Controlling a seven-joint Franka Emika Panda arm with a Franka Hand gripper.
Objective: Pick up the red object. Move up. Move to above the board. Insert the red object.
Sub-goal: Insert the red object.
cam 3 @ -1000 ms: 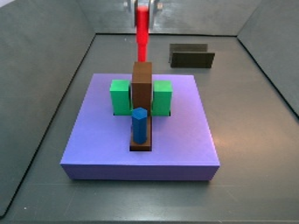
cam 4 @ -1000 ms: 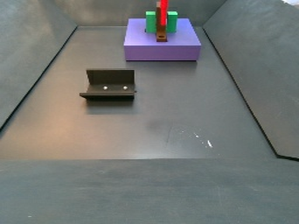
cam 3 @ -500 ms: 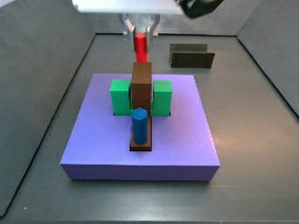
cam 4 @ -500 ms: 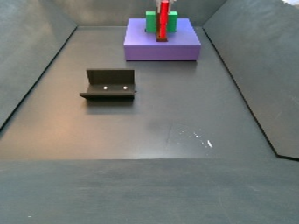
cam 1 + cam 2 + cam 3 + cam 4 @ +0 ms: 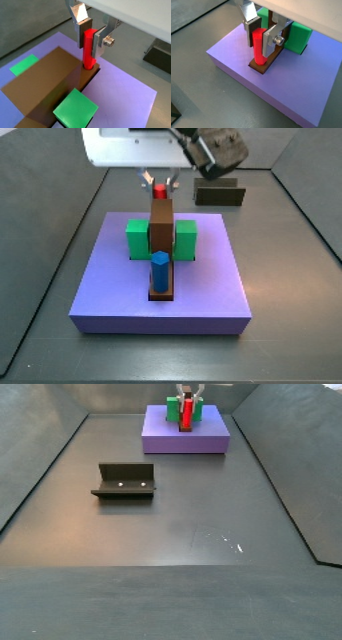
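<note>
Finding: the red object point(image 5: 88, 47) stands upright, its long axis vertical, with the claw point(image 5: 91, 31) clamped on its upper end; the flat silver fingers point(image 5: 82, 18) press it from either side in both wrist views. Its lower end meets the brown block point(image 5: 50, 87) at a dark slot at the block's end, and appears already entered there, though depth of entry cannot be confirmed. In a wrist view the same contact shows at the centre of the frame, red object point(image 5: 258, 47) rising from the slot on the purple board point(image 5: 234, 65). In a side view, upper centre, only the stick's top point(image 5: 159, 190) shows behind the block, beyond the blue peg point(image 5: 159, 270). Judgement: the stick lies directly below the claw, in line with the slot, so the remaining travel is straight down.
</note>
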